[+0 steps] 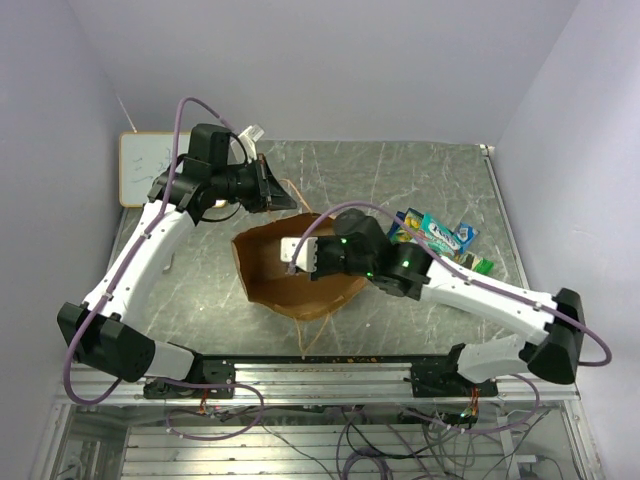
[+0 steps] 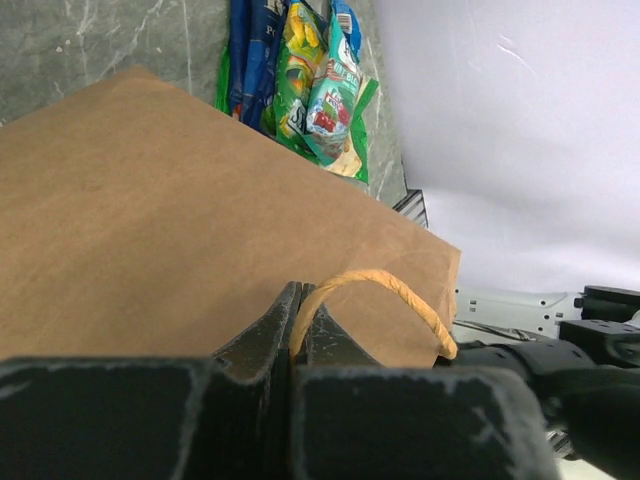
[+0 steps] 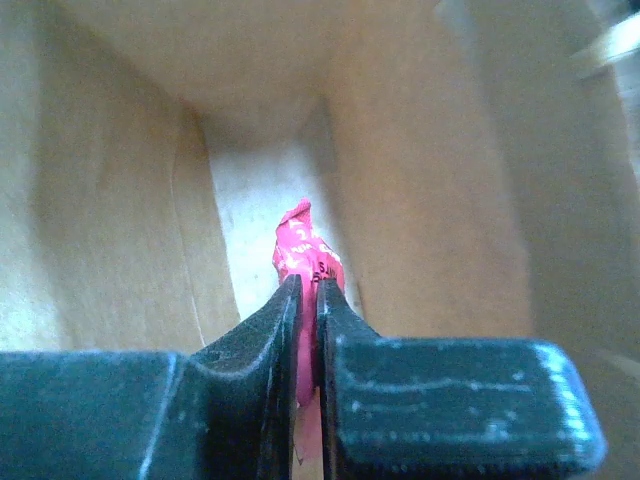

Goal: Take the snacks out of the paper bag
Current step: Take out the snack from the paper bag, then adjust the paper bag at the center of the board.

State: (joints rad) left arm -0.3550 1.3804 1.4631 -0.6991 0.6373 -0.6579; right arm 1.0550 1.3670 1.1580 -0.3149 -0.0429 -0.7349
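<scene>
The brown paper bag [image 1: 270, 275] stands upright in the middle of the table, mouth facing up. My left gripper [image 1: 281, 196] is shut on its twisted paper handle [image 2: 385, 284], with the bag's side [image 2: 150, 200] just beyond the fingers. My right gripper [image 1: 300, 257] reaches inside the bag. In the right wrist view it [image 3: 308, 290] is shut on a crumpled red snack packet [image 3: 303, 243] between the bag's inner walls [image 3: 110, 200]. Several snack packets, blue, green and teal [image 1: 435, 235], lie on the table right of the bag; they also show in the left wrist view [image 2: 300, 70].
A small whiteboard [image 1: 145, 166] lies at the table's back left corner, with a white stick-like object [image 1: 251, 132] near it. Lilac walls close in the table on three sides. The table's metal rail [image 1: 320, 365] runs along the near edge.
</scene>
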